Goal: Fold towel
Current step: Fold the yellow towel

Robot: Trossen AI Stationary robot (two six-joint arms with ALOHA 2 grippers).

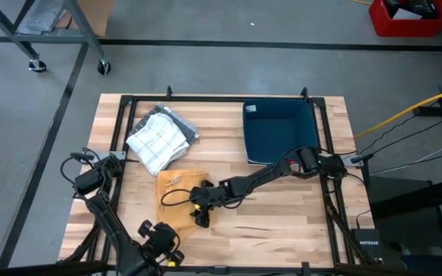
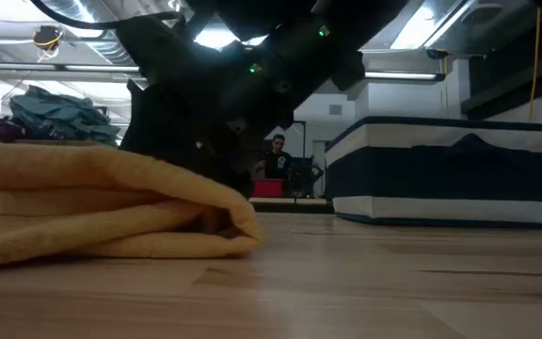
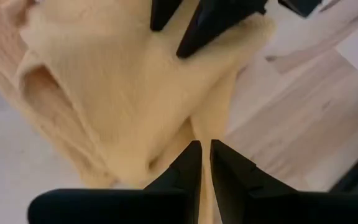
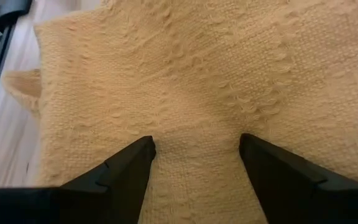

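Yellow towel [image 1: 176,193] is lying folded on the wooden table [image 1: 282,222], toward the near-left part of the top, just near of a white checked cloth [image 1: 159,138] that is sitting bunched at the far left. A dark blue bin [image 1: 280,132] is standing at the far right, well apart from both cloths.

The right gripper [image 4: 194,152] is reaching across from the right side and pressing down on the towel's near-right edge, with its fingers [image 4: 126,171] standing spread wide on the weave; the cloth is bulging slightly between them, and they are resting on it rather than pinching it. In the low view the towel [image 2: 102,202] is showing as a thick layered roll on the left, with the dark arm looming right behind it and the bin [image 2: 450,169] off to the right. A person is sitting far back in the room.

The left gripper [image 3: 202,155] is hanging above the same towel [image 3: 110,93], at the table's near-left edge, its fingers [image 3: 185,165] drawn almost together with only a thin gap and nothing visibly caught between them. The right arm's fingertips are showing beyond it on the cloth.
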